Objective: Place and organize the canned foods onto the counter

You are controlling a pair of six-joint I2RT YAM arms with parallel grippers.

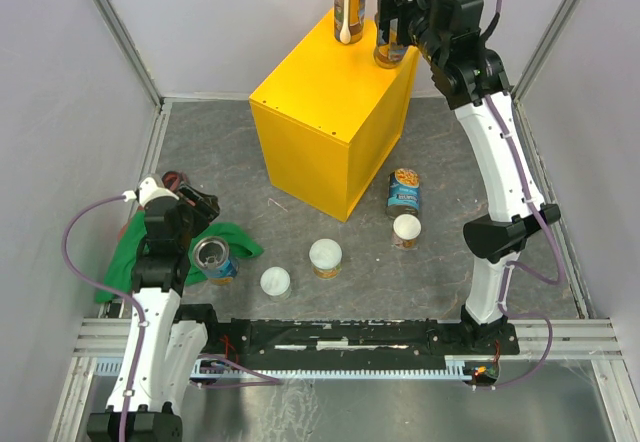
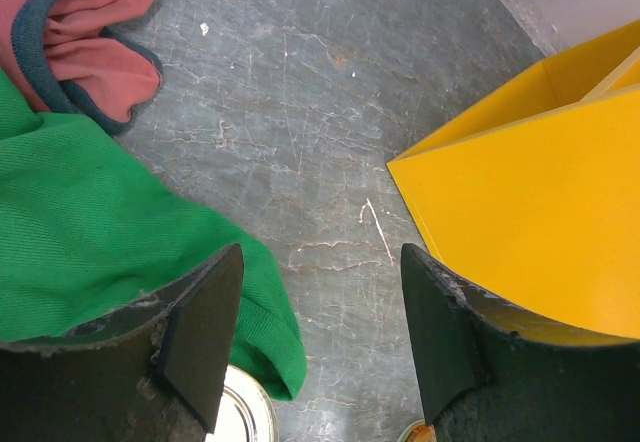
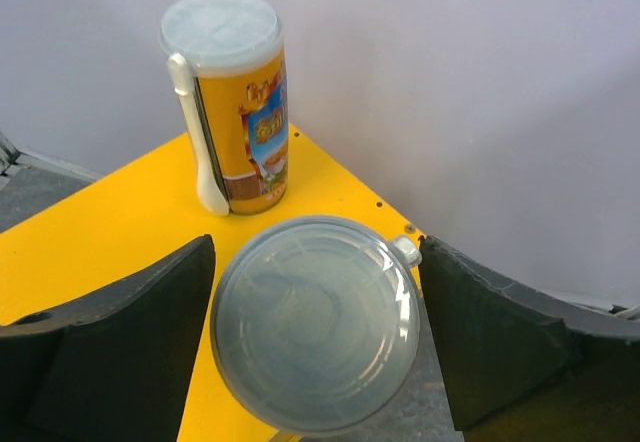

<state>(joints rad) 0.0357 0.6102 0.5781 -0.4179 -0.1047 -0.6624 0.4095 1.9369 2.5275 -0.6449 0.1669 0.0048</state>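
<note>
The yellow counter (image 1: 330,112) stands mid-table. One tall orange can (image 1: 349,4) stands upright on its far corner and also shows in the right wrist view (image 3: 235,112). My right gripper (image 1: 390,30) is open, with its jaws on either side of a second white-lidded can (image 3: 315,322) at the counter's right edge (image 1: 388,55). On the floor are a blue can (image 1: 404,190), three short white-lidded cans (image 1: 406,228) (image 1: 325,257) (image 1: 275,281), and a silver-topped blue can (image 1: 213,257). My left gripper (image 2: 320,342) is open and empty above the floor, just beyond that can's top (image 2: 245,412).
A green cloth (image 1: 150,252) lies under and beside my left arm and also shows in the left wrist view (image 2: 100,242). A red cloth (image 2: 80,42) lies behind it. The counter's side (image 2: 540,212) is to the right of my left gripper. Walls enclose the table.
</note>
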